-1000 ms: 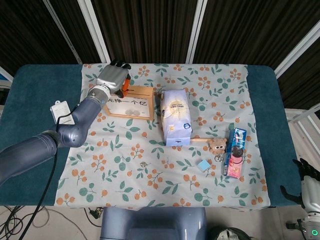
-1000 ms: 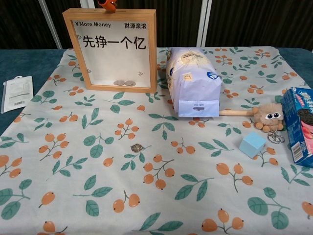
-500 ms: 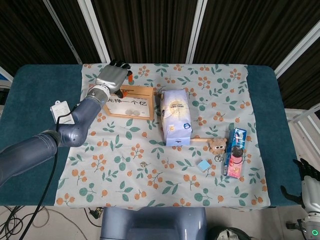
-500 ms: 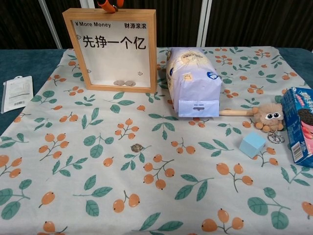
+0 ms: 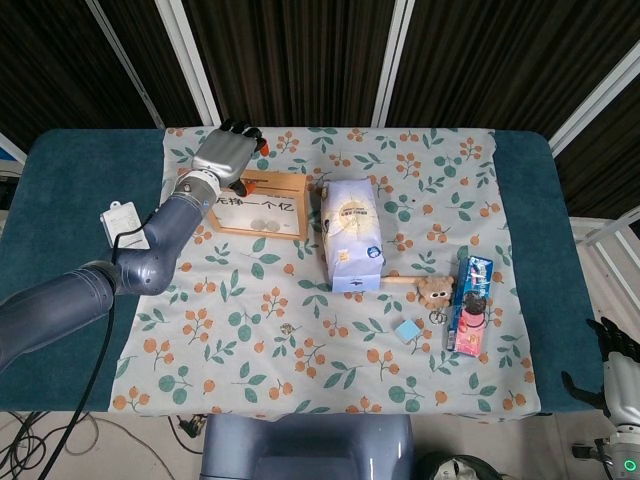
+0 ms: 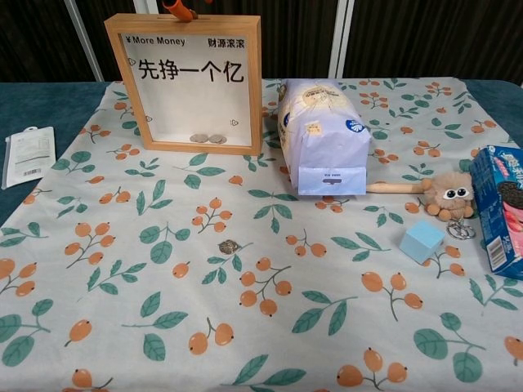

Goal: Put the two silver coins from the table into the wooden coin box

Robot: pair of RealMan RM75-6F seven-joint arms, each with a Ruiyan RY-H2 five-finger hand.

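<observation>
The wooden coin box (image 6: 186, 82) is standing upright at the cloth's far-left side, two coins (image 6: 207, 139) already lying inside. The left hand (image 5: 226, 155) is hovering at its top edge (finger state unclear). Lifting straight up seems wise; the white bag (image 6: 322, 139) is crowding the right, leaving leftward room. The right hand (image 5: 620, 372) is idling off-table, its fingers hanging loosely apart. Another coin-like piece (image 6: 228, 246) is lying mid-cloth.

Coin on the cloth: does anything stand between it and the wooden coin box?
Nothing visible does. The coin lies on bare cloth in front of the wooden coin box; the white bag stands off to the side. The left hand is above the box's top edge.
</observation>
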